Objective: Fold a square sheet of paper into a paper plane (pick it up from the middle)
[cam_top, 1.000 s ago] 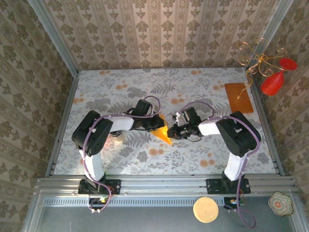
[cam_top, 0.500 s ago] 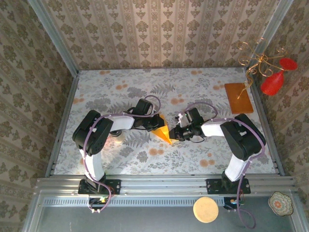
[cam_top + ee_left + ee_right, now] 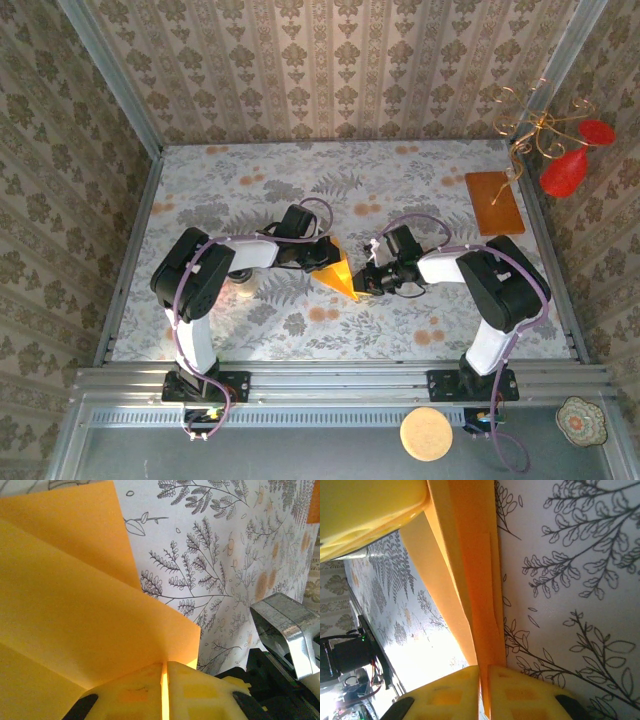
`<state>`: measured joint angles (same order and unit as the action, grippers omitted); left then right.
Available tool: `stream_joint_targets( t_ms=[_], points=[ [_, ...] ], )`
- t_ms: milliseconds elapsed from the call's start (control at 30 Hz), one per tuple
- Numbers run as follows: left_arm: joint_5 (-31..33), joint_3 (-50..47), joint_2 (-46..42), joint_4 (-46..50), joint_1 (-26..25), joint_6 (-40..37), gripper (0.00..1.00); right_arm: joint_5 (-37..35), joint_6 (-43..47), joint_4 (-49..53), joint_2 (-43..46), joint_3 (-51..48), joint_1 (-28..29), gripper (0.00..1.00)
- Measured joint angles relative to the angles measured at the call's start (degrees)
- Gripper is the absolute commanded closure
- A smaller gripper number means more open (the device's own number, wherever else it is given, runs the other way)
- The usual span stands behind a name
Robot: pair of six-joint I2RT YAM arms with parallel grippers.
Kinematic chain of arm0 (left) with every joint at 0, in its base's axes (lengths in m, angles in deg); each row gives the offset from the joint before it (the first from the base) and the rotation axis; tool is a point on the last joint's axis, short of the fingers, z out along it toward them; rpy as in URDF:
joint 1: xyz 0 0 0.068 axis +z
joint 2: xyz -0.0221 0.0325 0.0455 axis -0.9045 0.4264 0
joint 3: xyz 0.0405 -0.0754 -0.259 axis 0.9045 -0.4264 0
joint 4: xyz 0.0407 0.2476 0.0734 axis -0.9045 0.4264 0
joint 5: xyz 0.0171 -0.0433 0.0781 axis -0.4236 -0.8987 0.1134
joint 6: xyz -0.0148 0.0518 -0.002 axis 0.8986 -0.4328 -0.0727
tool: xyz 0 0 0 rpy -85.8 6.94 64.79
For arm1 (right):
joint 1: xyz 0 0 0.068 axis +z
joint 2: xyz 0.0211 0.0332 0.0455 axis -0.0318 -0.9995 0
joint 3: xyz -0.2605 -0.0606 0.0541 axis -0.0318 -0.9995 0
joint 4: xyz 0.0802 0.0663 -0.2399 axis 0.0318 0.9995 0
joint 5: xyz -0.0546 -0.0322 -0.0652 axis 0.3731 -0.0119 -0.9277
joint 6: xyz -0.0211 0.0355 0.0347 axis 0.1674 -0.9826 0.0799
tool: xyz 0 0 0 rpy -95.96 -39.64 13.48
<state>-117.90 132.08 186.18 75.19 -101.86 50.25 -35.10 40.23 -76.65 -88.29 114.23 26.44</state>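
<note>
The square sheet of paper (image 3: 338, 271) is folded into a pointed, dart-like wedge held just above the table centre, its tip toward the near side. My left gripper (image 3: 322, 256) reaches in from the left and is shut on the wedge's wide edge; in the left wrist view the paper (image 3: 85, 610) rises from between the closed fingers (image 3: 200, 692). My right gripper (image 3: 360, 284) comes from the right and is slightly open around the layered folds near the tip. In the right wrist view the stacked layers (image 3: 472, 590) run out from between its pads (image 3: 520, 695).
A brown-orange board (image 3: 494, 202) lies at the back right by the wall. Red ornaments on a wire stand (image 3: 565, 170) hang over the right corner. A round disc (image 3: 427, 434) and a small dish (image 3: 581, 417) sit on the near ledge. Patterned walls enclose the table.
My right gripper has slid a little left and toward the near side along the paper's tip and opened slightly. The left gripper and the paper have hardly moved.
</note>
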Motion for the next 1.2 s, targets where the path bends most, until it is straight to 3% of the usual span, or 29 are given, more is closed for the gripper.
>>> stream_joint_targets(
  t_ms=[800, 1200],
  points=[
    [1.5, 0.1, 0.8, 2.2, 0.4, 0.0, 0.89, 0.6, 1.0, 0.7, 0.0, 0.1, 0.0, 0.8],
    [1.5, 0.1, 0.8, 2.1, 0.4, 0.0, 0.89, 0.6, 1.3, 1.9, 0.6, -0.1, -0.1, 0.82]
  ],
)
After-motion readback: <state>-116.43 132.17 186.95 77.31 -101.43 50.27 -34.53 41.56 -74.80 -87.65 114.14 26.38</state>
